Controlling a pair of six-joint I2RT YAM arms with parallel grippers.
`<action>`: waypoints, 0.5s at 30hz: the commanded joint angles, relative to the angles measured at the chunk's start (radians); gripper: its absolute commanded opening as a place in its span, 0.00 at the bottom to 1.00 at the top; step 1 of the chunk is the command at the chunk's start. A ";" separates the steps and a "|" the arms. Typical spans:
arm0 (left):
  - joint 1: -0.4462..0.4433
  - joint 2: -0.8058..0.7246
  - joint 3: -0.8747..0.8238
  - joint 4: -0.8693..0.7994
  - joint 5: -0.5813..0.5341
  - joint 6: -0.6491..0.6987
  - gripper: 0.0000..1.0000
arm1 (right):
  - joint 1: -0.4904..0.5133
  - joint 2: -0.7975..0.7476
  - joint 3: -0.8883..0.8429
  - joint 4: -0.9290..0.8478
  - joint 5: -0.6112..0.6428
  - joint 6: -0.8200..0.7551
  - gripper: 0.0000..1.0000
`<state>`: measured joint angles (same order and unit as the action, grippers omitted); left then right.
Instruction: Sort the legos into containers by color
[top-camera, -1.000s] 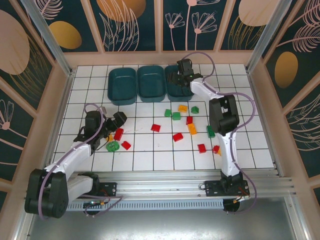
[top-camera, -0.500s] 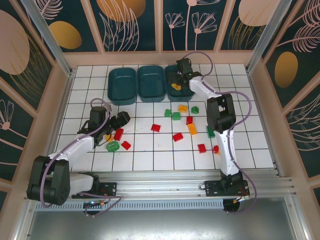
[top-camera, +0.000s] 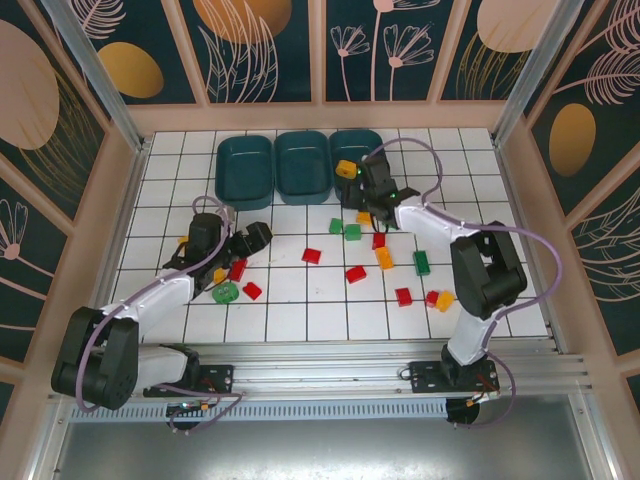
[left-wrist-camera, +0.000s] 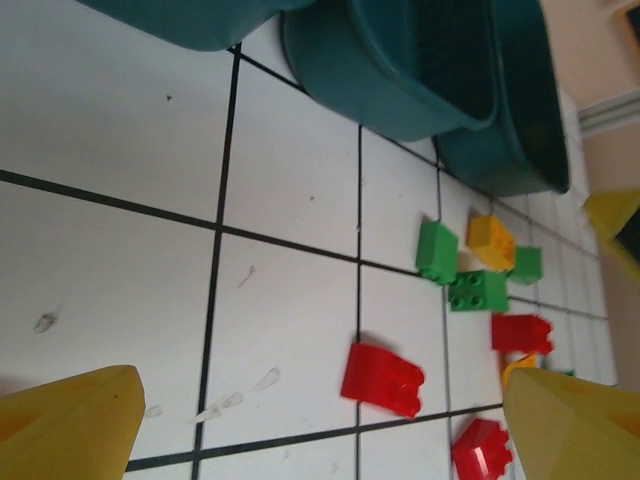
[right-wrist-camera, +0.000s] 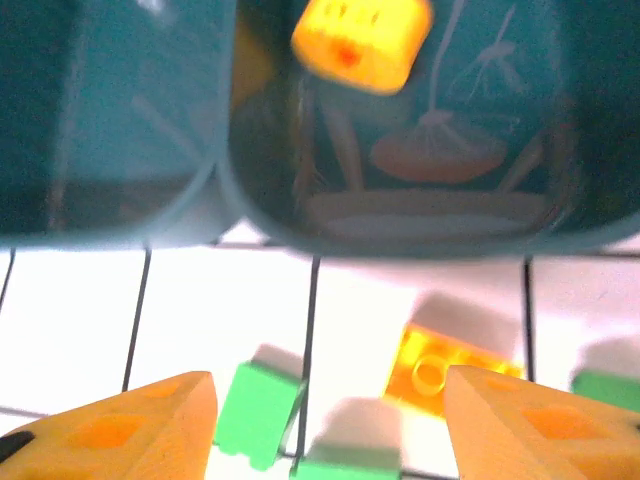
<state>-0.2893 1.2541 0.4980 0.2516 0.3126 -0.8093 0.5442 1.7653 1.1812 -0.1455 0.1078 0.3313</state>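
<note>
"Red pieces first, where are they?"
"One red lego (top-camera: 237, 268) lies just beside my left jaws, toward the tabletop's left edge. Those jaws are spread wide, nothing between them. More legos (top-camera: 355, 273) are scattered across the middle."
"And the right side?"
"My right jaws gape wide too, empty, just before the right tub (top-camera: 355, 142). A yellow lego (right-wrist-camera: 362, 35) sits in it. All three teal containers (top-camera: 302, 165) line the far edge."

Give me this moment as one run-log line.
left gripper open, empty, near red brick | right gripper open, empty, facing right tub | yellow brick inside right tub | loose bricks on tiles
</note>
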 joint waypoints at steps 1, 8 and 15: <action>-0.017 0.017 -0.036 0.178 0.042 -0.093 0.93 | 0.035 -0.005 -0.060 0.016 0.020 0.023 0.65; -0.030 0.049 0.006 0.172 0.060 -0.084 0.92 | 0.042 0.059 -0.069 0.010 0.046 0.001 0.66; -0.030 0.013 0.009 0.091 0.016 -0.053 0.93 | 0.045 0.139 -0.036 0.008 0.013 -0.012 0.57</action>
<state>-0.3145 1.2922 0.4828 0.3603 0.3500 -0.8734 0.5900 1.8759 1.1175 -0.1444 0.1196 0.3187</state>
